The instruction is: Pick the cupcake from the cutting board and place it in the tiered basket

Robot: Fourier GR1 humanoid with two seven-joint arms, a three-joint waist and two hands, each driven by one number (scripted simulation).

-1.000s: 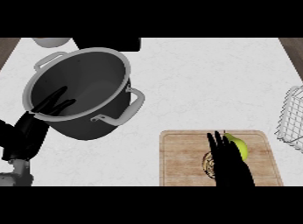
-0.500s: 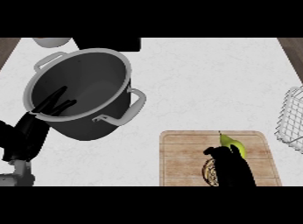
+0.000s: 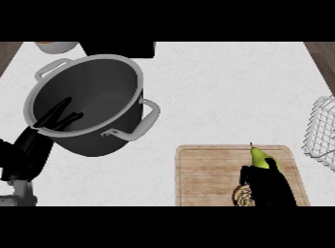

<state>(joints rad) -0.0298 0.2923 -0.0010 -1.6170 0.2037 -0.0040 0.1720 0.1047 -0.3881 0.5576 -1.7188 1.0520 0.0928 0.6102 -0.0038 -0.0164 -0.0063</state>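
Observation:
A wooden cutting board lies at the lower right of the counter. Over its right half, my right hand is curled round the cupcake. A green pear with a thin stem pokes out beyond the fingers. A bit of the tan ribbed cupcake shows at the hand's lower left. I cannot tell whether it still touches the board. The white wire tiered basket stands at the right edge, apart from the hand. My left hand rests open at the lower left, fingers up against the pot.
A large dark pot with grey handles stands tilted at the left, close to my left hand. An orange-rimmed bowl and a dark object sit at the counter's far edge. Wooden strips border the counter at both sides.
My right hand's fingers, straight over the cupcake a second ago, have curled round it and the hand has drawn slightly toward me. The left hand and pot have not moved.

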